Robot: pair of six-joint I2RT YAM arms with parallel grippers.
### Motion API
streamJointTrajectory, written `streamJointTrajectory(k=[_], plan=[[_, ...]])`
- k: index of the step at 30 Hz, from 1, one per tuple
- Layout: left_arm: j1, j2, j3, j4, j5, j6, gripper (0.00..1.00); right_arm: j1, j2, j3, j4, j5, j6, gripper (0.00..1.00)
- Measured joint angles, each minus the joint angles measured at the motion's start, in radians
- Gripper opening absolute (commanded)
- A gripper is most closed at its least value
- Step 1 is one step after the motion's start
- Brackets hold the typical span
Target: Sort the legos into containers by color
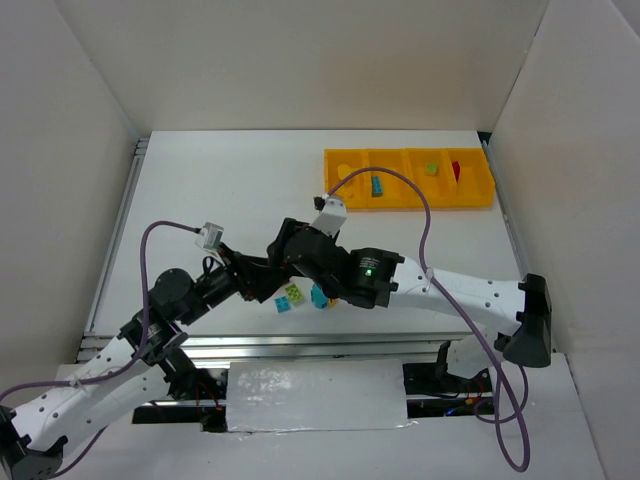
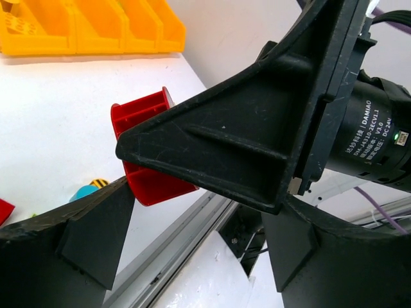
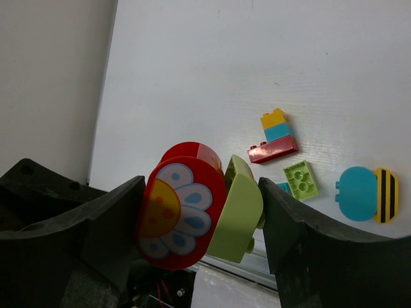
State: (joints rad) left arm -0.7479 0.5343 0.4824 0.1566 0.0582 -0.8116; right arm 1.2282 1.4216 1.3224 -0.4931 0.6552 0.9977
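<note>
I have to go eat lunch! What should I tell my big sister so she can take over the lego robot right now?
Right gripper: shut on a red flower brick with a light green brick pressed against it.
Left gripper: open, jaws wide, close beside the right one.
Done: the yellow tray holds a blue brick, a green brick and a red brick, each in its own compartment.
Left: a yellow-teal-red stack, a green square brick and a teal bee piece lie loose on the table. The held pair probably needs splitting before sorting.
</note>
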Motion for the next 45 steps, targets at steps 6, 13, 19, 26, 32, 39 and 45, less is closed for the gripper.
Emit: streamJointTrajectory(k=[6, 13, 19, 26, 32, 39, 45], plan=[[-0.002, -0.006, 0.0, 0.0, -0.002, 0.001, 0.99, 0.013, -0.017, 0.0, 0.0, 0.01, 0.012, 0.0], [-0.002, -0.015, 0.0, -0.003, 0.0, 0.001, 0.99, 0.019, -0.017, 0.002, -0.008, 0.029, 0.02, 0.0], [-0.002, -0.015, 0.0, 0.024, 0.002, 0.0, 0.99, 0.02, -0.017, 0.018, -0.025, 0.053, 0.054, 0.0], [0.008, -0.02, -0.013, 0.048, 0.011, 0.006, 0.99, -0.028, -0.089, 0.018, -0.027, 0.057, 0.06, 0.0], [0.011, -0.047, -0.017, 0.014, 0.005, 0.053, 0.99, -0.14, -0.126, 0.03, -0.034, -0.001, 0.047, 0.0], [0.011, -0.066, -0.019, 0.018, -0.021, 0.053, 0.96, -0.101, -0.136, -0.048, -0.007, -0.053, 0.061, 0.0], [0.011, 0.014, -0.013, 0.036, -0.037, 0.047, 0.89, -0.045, -0.133, -0.043, 0.002, -0.037, 0.064, 0.0]])
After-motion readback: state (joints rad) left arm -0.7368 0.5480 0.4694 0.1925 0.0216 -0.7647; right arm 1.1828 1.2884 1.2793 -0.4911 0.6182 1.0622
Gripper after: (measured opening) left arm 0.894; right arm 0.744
